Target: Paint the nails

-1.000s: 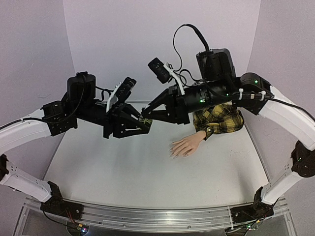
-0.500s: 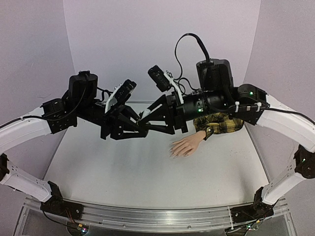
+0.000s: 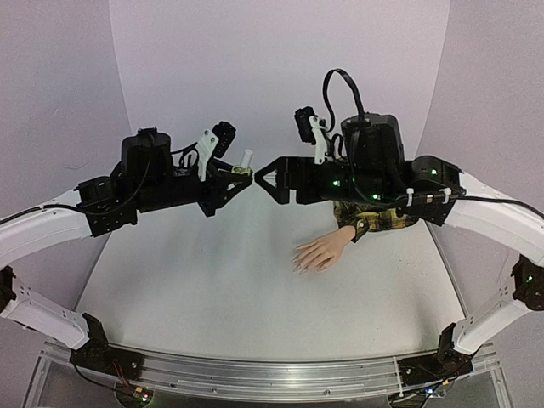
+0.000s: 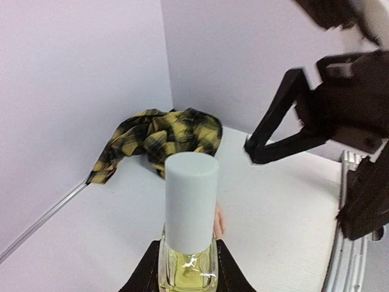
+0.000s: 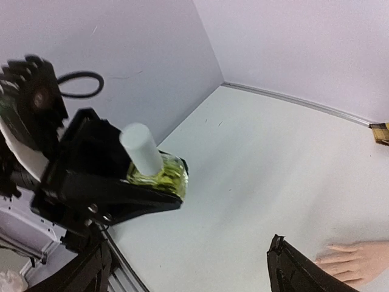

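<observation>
The table (image 3: 212, 289) was a flat, matte white board w/ plain lilac walls (image 3: 255, 68) on 3 sides and a ribbed metal rail (image 3: 255, 374) along the near edge. The L gripper (image 3: 240, 176) and R gripper (image 3: 265, 178) hung above it, tips facing each other near the centre. The R arm (image 3: 476, 204) crossed over the sleeve (image 3: 387, 214) in the top view and hid part of it. In the L wrist view the bottle (image 4: 188, 255) blocked nearly all of the hand (image 3: 321, 253) (only a sliver of skin tone showed beside the cap (image 4: 191, 198)).

The bottle was small, squarish clear glass w/ yellowish liquid inside, and its tall, smooth white cylinder cap was on. The sleeve was soft crumpled cloth in yellow-and-black plaid, bunched by the wall on the right. The hand was smooth and skin-coloured, lying palm down on the table, fingers close together, pointing left.

The L gripper was clenched on the bottle's glass body, holding it in the air w/ the cap pointing up. The R gripper was spread wide w/ nothing betw. its fingers, near the cap but not touching it.

The nails (image 3: 298, 264) sat at the fingertips, on the table right of centre, lower than both grippers. They were too small to tell their colour.
</observation>
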Robot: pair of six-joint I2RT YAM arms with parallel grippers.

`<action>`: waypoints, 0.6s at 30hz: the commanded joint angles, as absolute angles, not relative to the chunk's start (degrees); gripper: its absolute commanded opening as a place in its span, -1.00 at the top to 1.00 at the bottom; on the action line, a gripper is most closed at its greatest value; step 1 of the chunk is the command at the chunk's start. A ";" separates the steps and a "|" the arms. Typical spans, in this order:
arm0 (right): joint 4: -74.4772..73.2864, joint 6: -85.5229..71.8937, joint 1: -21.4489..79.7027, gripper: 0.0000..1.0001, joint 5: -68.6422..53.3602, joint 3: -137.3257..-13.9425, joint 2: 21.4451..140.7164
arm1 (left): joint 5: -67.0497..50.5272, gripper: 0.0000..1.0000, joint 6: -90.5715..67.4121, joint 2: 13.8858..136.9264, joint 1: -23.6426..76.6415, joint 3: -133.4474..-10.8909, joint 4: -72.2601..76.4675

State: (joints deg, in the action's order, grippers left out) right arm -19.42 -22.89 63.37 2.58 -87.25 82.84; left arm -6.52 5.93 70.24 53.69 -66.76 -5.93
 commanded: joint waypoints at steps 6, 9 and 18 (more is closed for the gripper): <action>-20.10 -32.58 63.69 -0.33 14.62 -98.16 90.28 | 4.63 1.00 6.03 72.86 56.63 -69.18 -2.34; -22.01 -32.88 63.65 -0.27 15.65 -100.38 92.24 | 4.56 1.00 5.49 72.70 56.94 -68.68 -1.39; -23.63 -33.44 63.72 0.18 12.60 -104.52 96.15 | 3.70 1.00 5.30 73.82 57.39 -69.22 -0.73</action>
